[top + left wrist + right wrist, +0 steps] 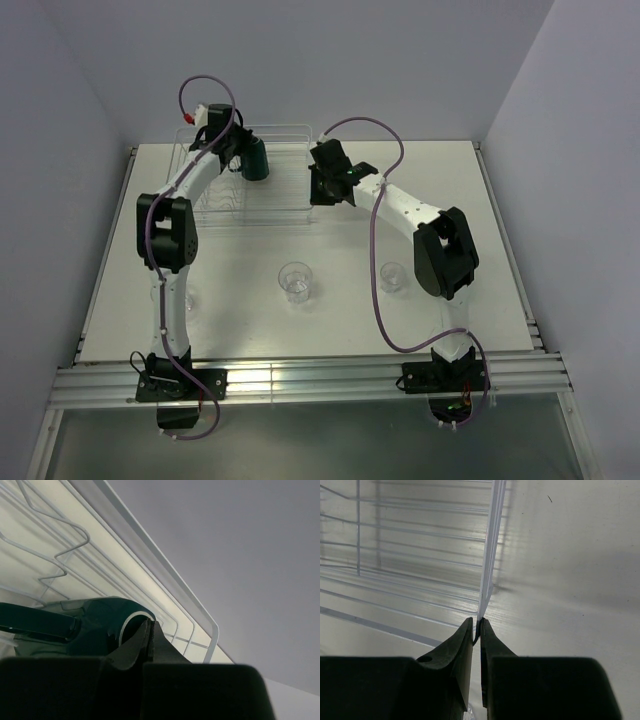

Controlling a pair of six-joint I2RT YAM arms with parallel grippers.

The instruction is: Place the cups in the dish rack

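Note:
The clear wire dish rack (285,205) stands at the back of the table. My left gripper (228,150) is over the rack and shut on the rim of the dark green mug (256,160), which is tilted inside the rack. In the left wrist view the mug (100,620) lies on its side with its wall pinched between the jaws of the left gripper (149,626). My right gripper (325,185) is shut on the rack's right edge wire (489,570), and the right wrist view shows its tips (479,626) clamped on it. Two clear tumblers (295,281) (393,276) stand upright at mid-table. The mint-green cup is out of view.
A third clear glass (187,300) shows faintly beside the left arm's lower link. The white table (480,220) is walled on the left, back and right. A metal rail (320,378) runs along the near edge by the arm bases.

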